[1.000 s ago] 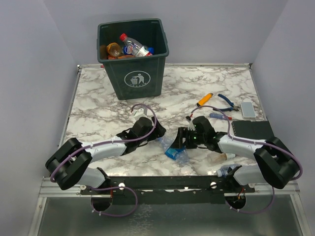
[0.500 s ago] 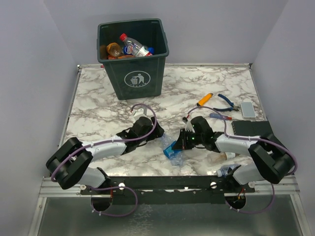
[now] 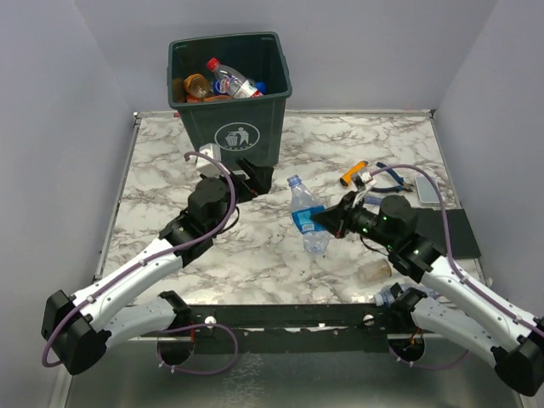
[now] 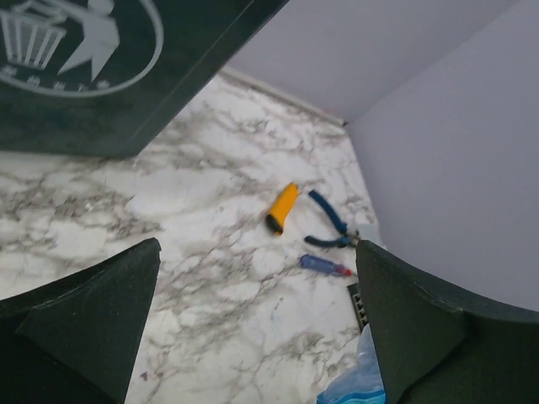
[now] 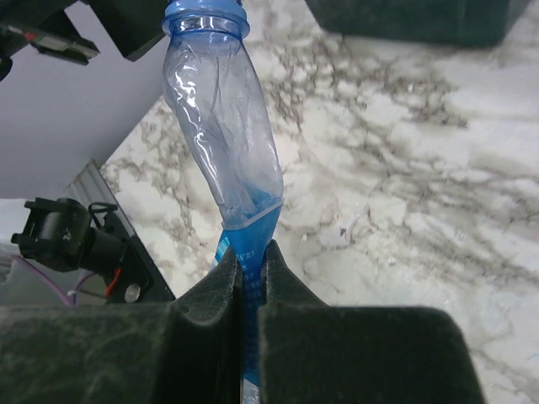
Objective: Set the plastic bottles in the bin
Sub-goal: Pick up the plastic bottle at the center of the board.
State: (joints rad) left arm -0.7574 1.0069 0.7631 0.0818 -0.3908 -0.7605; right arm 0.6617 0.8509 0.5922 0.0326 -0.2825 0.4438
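Where the marble table (image 3: 153, 170) runs back toward the wall, the dark green bin (image 3: 204, 127) stands upright left of centre, its white litter symbol facing the arms. Several plastic bottles (image 3: 231, 83) lie heaped inside it, a clear one with a red cap on top.

Just in front of the bin's near right corner hovers the left gripper (image 3: 252, 180). Its own camera shows the two dark fingers (image 4: 93, 311) spread as wide as they go, with marble and a few tools in view between them and nothing in their hold.

Further right, near the middle of the table, one clear bottle (image 3: 304, 212) with a blue cap and blue label is raised off the marble, roughly upright and leaning a little. The right gripper (image 3: 327, 219) has it by the labelled middle. In the right wrist view the jaws are pressed almost together, the crumpled bottle (image 5: 223, 109) pinched flat between them at the label.

Beyond that, toward the right edge, an orange cylinder (image 3: 354, 172) and blue-handled pliers (image 3: 391, 177) lie close together on the marble, and a small blue-handled tool (image 4: 324, 265) lies just nearer. A pale object (image 3: 374, 270) rests on the table beside the right forearm. It may be another crushed bottle, though it is too blurred to be sure.
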